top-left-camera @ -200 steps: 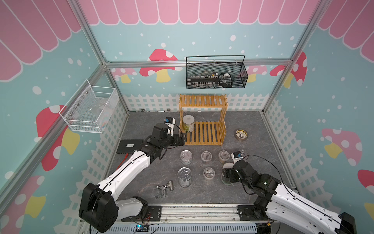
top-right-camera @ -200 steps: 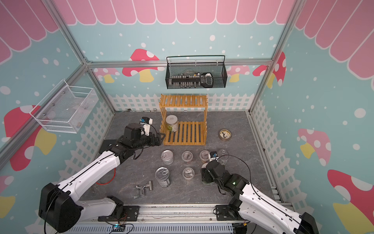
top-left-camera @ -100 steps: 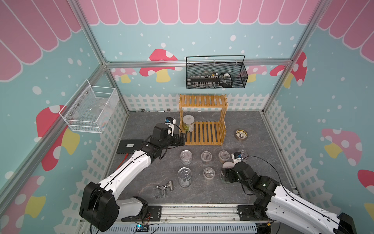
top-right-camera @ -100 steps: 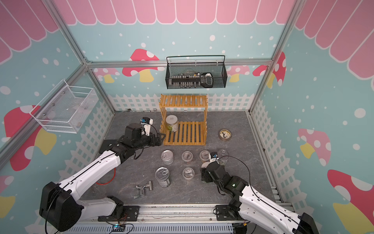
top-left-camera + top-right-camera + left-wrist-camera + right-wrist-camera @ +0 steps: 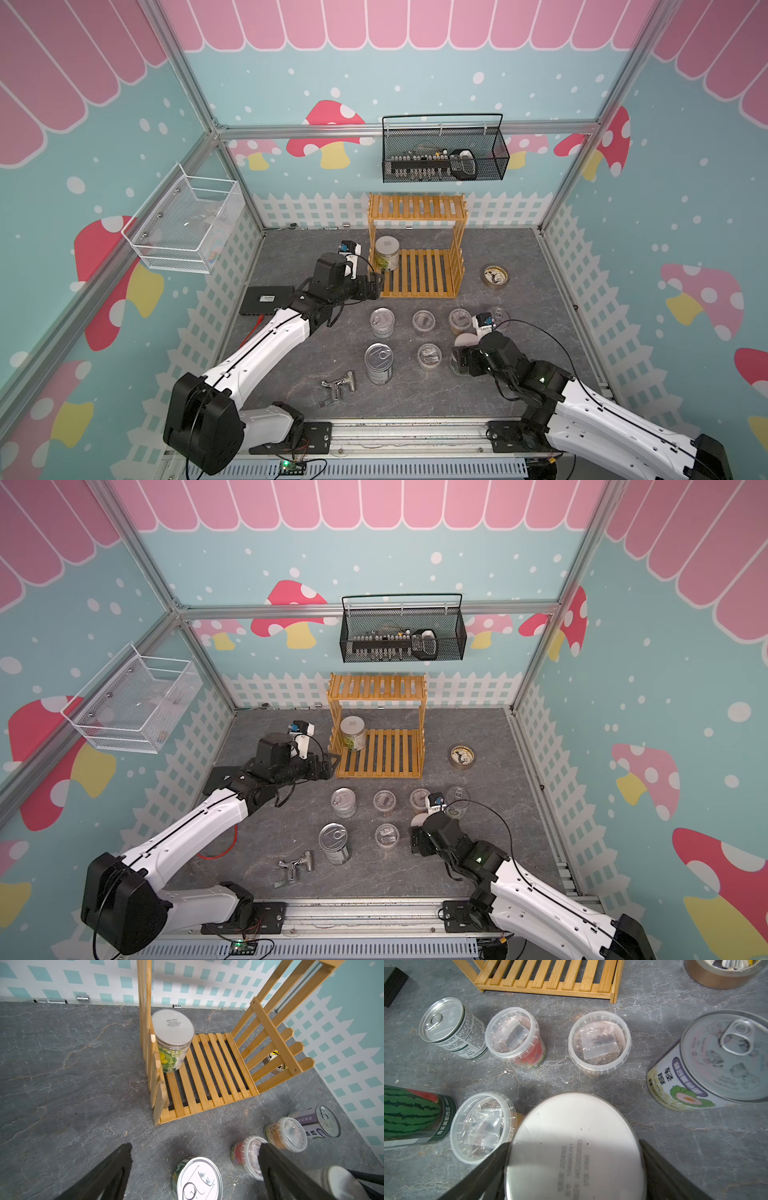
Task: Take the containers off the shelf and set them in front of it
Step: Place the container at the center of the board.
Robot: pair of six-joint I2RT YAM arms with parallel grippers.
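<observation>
Green-labelled white-lidded jar [image 5: 172, 1028] stands last on the yellow bamboo slat shelf [image 5: 207, 1076], lower tier; my spread, empty left fingers [image 5: 108, 1176] should reach in next. My right fingers [image 5: 483, 1176] flank another white-lidded jar [image 5: 575, 1147] on the tabletop [image 5: 675, 1136], grip unclear.

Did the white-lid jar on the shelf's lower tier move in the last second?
No. The white-lid jar sits where it was in both top views: at the back of the lower tier, right beside the shelf's side slats.
</observation>
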